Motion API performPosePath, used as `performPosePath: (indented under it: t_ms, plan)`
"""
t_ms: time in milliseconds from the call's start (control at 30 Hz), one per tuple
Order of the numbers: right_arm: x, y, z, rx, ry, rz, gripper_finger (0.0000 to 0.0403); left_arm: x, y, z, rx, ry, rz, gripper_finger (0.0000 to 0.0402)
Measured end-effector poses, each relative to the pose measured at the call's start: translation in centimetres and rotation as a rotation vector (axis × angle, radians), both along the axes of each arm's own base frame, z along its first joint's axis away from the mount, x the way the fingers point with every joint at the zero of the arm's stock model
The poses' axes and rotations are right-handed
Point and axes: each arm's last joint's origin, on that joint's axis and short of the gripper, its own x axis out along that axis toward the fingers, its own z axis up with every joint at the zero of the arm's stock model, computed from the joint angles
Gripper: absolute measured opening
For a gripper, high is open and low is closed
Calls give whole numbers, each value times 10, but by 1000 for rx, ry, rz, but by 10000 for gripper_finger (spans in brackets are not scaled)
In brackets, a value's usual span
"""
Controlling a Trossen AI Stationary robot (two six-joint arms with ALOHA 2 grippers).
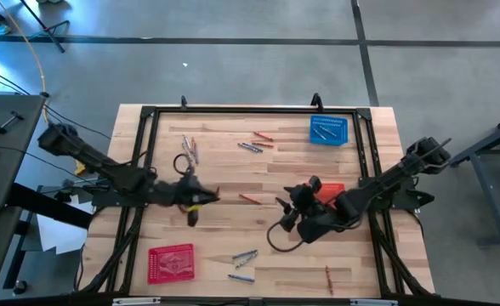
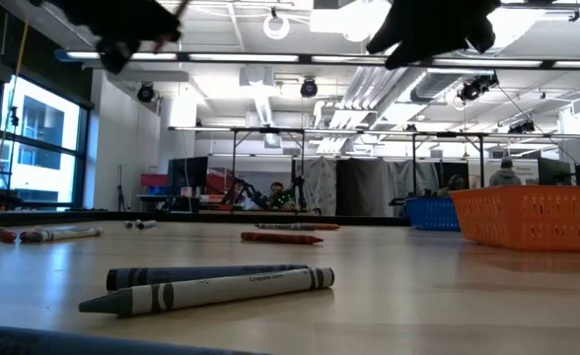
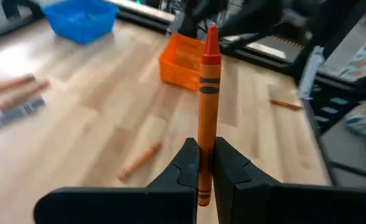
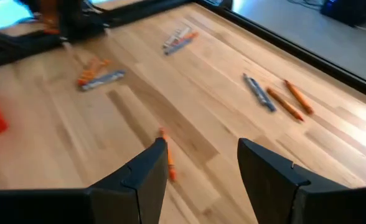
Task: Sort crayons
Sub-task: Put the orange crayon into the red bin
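My left gripper (image 1: 201,198) hangs over the table's middle left, shut on an orange crayon (image 3: 206,81). My right gripper (image 1: 286,210) hangs open and empty over the middle right (image 4: 198,163), with a loose orange crayon (image 4: 167,160) on the table below its fingers. More crayons lie flat on the wood: a red one (image 1: 250,199) between the grippers, a mixed group (image 1: 189,149) at far left, grey ones (image 1: 250,147) and red ones (image 1: 264,136) at the far middle, and three grey-blue ones (image 2: 211,286) near the front edge. My left gripper pinches the orange crayon near its blunt end (image 3: 203,167) between its two fingers. The crayon stands upright across the fingers and sticks out above them, its point (image 3: 211,31) up. It is lifted clear of the table.
A blue basket (image 1: 328,129) with grey crayons stands at the far right. An orange basket (image 1: 330,192) sits partly under my right arm. A red basket (image 1: 172,262) stands near the front left. A black frame runs along the table's edges.
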Motion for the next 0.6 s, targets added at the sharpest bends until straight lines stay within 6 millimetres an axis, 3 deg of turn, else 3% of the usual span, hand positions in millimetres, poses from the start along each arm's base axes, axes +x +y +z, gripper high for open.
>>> performPosePath:
  t_ms: [367,600]
  plan:
    - [5,-17,-6,-45,75,-43,189,-52,-53,-22,-351,127,72,1]
    - [10,-31,-6,-62,97,-73,189,-64,-76,-39,-543,215,118,1]
